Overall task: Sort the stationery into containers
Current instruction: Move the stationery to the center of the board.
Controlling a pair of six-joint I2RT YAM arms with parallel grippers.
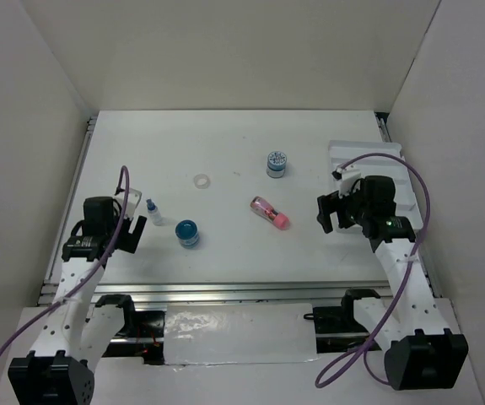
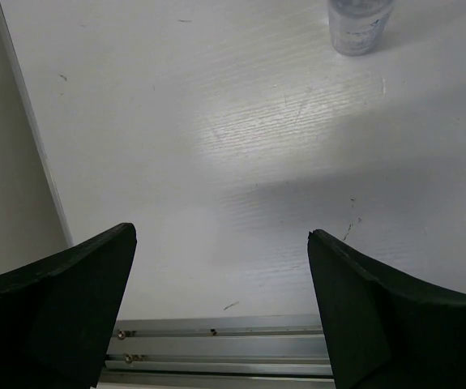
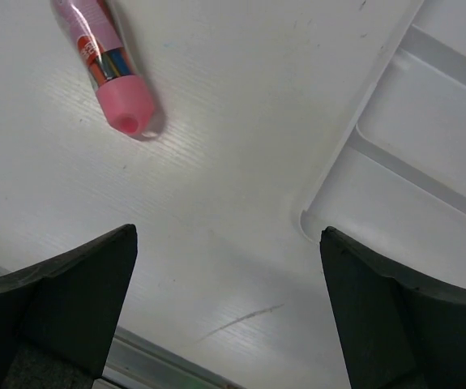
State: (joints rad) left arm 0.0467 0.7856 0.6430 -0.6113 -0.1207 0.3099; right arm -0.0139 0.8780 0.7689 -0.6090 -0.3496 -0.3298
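My left gripper (image 1: 131, 226) is open and empty, low over the table's left side (image 2: 220, 243). The tiny blue-capped white bottle (image 1: 153, 211) stands just right of it; its base shows in the left wrist view (image 2: 360, 24). One blue pot (image 1: 187, 232) sits beside the bottle, the other (image 1: 277, 163) farther back. The translucent ring (image 1: 201, 180) lies between them. The pink tube (image 1: 269, 212) lies mid-table (image 3: 107, 65). My right gripper (image 1: 331, 215) is open and empty (image 3: 228, 235), between the tube and the white tray (image 1: 352, 152), whose near corner shows in the right wrist view (image 3: 427, 162).
White walls enclose the table on three sides. A metal rail (image 1: 225, 291) runs along the near edge and shows in the left wrist view (image 2: 224, 348). The right arm covers part of the tray.
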